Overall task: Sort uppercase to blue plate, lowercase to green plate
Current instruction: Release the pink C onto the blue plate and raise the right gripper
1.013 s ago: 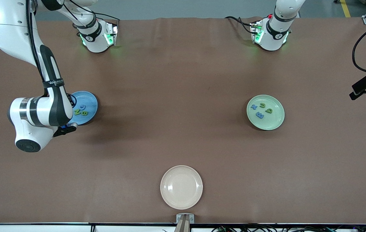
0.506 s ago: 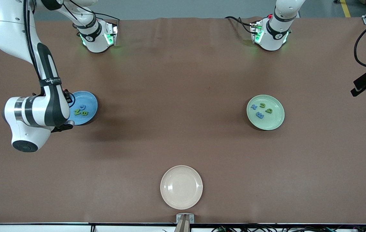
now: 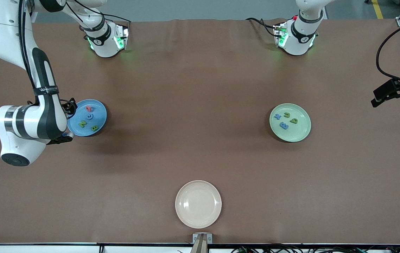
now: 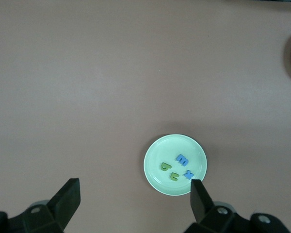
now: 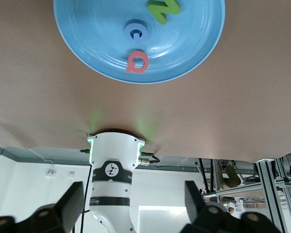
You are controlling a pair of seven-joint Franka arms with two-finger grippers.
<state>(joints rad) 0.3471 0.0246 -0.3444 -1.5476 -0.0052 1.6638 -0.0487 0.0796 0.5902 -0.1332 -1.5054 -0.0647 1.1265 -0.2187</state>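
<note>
My two arms are glossy white shells with black bands at the joints. The right arm (image 3: 27,119) carries a long black panel and a ring of small white lettering on its forearm, with a thin black cable alongside. Each round white base (image 3: 105,38) glows green at its sides. Black cables trail from the left arm's base (image 3: 296,37). My fingers (image 4: 68,196) are matte black wedges.

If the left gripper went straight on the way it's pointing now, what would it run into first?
Most likely the bare table. The left gripper hangs open, pointing straight down. The green plate with its four small letters lies between its fingers in the left wrist view, but depth is unclear, so it might meet that plate's edge instead.
</note>
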